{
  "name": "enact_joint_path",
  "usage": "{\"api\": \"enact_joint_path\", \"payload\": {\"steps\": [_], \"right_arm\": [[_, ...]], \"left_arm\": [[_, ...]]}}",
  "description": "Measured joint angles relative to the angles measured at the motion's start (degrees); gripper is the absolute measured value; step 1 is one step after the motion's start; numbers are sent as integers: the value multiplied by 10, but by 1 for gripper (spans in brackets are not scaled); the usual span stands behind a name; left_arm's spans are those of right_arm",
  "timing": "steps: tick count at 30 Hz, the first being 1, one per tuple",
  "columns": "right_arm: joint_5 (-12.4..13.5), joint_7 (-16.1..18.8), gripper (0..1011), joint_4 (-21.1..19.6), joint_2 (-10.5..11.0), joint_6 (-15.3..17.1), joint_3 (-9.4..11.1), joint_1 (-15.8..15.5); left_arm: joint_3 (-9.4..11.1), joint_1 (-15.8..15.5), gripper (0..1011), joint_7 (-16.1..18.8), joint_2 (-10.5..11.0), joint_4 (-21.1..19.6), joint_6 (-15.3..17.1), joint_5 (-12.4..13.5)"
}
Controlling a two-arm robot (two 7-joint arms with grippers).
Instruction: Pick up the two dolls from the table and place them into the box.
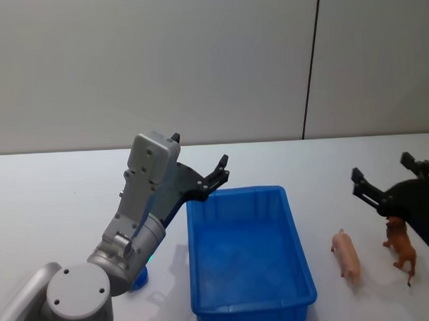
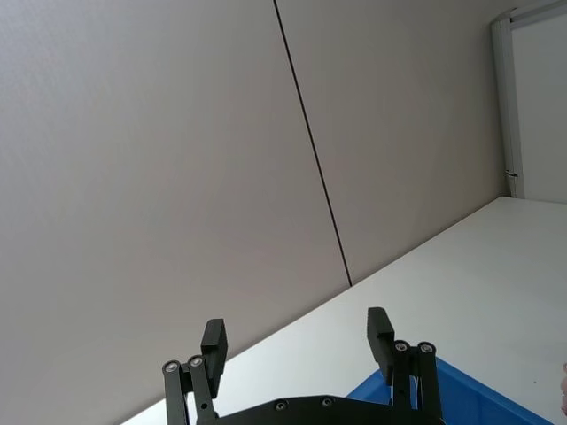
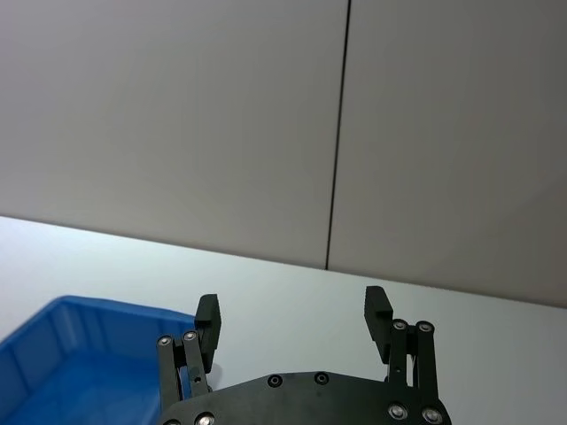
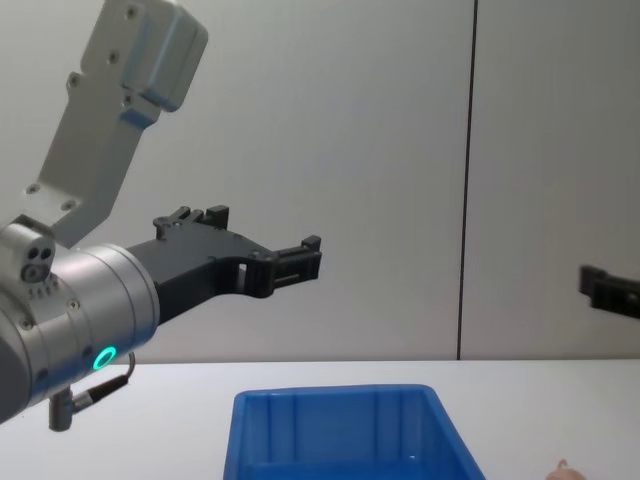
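**A:** What is closest to you, and where does the job stand?

**B:** Closest is the bright blue rectangular plastic bin, and it is empty, so I judge I am at the first pick. Just to its right on the plain white smooth tabletop lies the pale pink plastic pig doll. The reddish-brown plastic four-legged doll stands just beside the pig, on the side away from the bin.

**A:** And your hands?

**B:** My right gripper hovers over the brown doll with its fingers spread wide and nothing between them. It does not touch the doll. My left gripper, also spread and empty, hangs in the air beyond the bin's far left corner. Behind it is the grey wall.

**A:** What does the next move call for?

**B:** Probably lowering the right gripper so its fingers straddle the brown doll's body, then closing on it. The figure is small and leggy, so a grip off its middle could tip it over.
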Motion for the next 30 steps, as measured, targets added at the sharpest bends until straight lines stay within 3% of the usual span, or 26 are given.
{"api": "enact_joint_path", "payload": {"steps": [15,30], "right_arm": [[9,14,1001,29,41,49,30,-16],[-9,44,1001,74,53,115,34,-10]], "left_arm": [[0,0,1001,0,0,0,0,0],[0,0,1001,0,0,0,0,0]]}}
